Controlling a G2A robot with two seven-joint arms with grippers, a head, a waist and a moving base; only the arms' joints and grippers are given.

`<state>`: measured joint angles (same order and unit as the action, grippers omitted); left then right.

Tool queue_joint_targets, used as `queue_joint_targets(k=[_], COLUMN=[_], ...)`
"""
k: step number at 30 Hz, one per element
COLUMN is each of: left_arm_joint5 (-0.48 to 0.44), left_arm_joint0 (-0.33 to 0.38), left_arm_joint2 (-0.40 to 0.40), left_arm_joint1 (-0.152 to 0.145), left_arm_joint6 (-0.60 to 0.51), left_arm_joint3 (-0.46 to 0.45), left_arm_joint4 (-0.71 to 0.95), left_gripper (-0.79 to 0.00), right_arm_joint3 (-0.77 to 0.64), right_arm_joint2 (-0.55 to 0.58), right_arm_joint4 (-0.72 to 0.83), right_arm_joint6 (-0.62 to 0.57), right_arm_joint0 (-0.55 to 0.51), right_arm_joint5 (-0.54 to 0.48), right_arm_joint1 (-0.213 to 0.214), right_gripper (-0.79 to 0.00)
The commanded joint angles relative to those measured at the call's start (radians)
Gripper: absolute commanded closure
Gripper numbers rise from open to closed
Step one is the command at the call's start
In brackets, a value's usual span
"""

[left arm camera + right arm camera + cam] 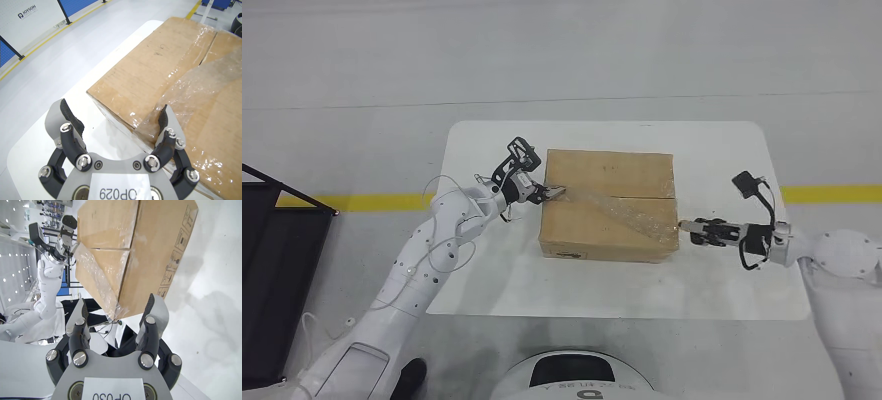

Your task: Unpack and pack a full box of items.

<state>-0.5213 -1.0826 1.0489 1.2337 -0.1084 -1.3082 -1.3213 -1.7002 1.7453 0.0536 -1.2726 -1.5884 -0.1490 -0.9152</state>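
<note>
Brown corrugated cardboard box (pixel 602 175) (pixel 141 75) (pixel 155 256) sits mid white table (pixel 492 260), flaps closed. Crinkly clear tape strip (pixel 617 210) (pixel 198 85) (pixel 94 272) is lifted off, running diagonally across the top. Left gripper (pixel 542 190) (pixel 114 106) is at the box's left end, jaws wide, tape end stuck on one ribbed black pad (pixel 162 119). Right gripper (pixel 689 229) (pixel 117 299) is at the right near corner, jaws wide, the tape's other end between them, not pinched. Black handling symbols on the box side, faint pen scribbles on a flap.

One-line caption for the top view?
Open left gripper and open right gripper at opposite ends of a tape strip across the closed box.
</note>
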Motion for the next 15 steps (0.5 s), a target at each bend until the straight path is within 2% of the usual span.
queue_joint_targets(k=[1, 3, 6, 13, 15], left_arm_joint5=[0.0, 0.0, 0.0, 0.0, 0.0], left_arm_joint0=[0.0, 0.0, 0.0, 0.0, 0.0], left_arm_joint2=[0.0, 0.0, 0.0, 0.0, 0.0], left_arm_joint1=[0.0, 0.0, 0.0, 0.0, 0.0], left_arm_joint6=[0.0, 0.0, 0.0, 0.0, 0.0], left_arm_joint3=[0.0, 0.0, 0.0, 0.0, 0.0], left_arm_joint4=[0.0, 0.0, 0.0, 0.0, 0.0], left_gripper=[-0.785, -0.785, -0.785, -0.785, -0.785], right_arm_joint3=[-0.006, -0.013, -0.021, -0.031, -0.033], right_arm_joint2=[-0.002, -0.005, -0.008, -0.017, -0.02], right_arm_joint4=[-0.006, -0.011, -0.007, -0.013, -0.017], right_arm_joint6=[-0.018, -0.03, -0.036, -0.03, -0.027], right_arm_joint0=[-0.003, -0.007, -0.01, -0.012, -0.01], right_arm_joint5=[-0.009, -0.017, -0.021, -0.022, -0.02], right_arm_joint1=[0.003, 0.005, 0.008, 0.013, 0.015], right_gripper=[-0.453, -0.391, -0.351, -0.185, -0.049])
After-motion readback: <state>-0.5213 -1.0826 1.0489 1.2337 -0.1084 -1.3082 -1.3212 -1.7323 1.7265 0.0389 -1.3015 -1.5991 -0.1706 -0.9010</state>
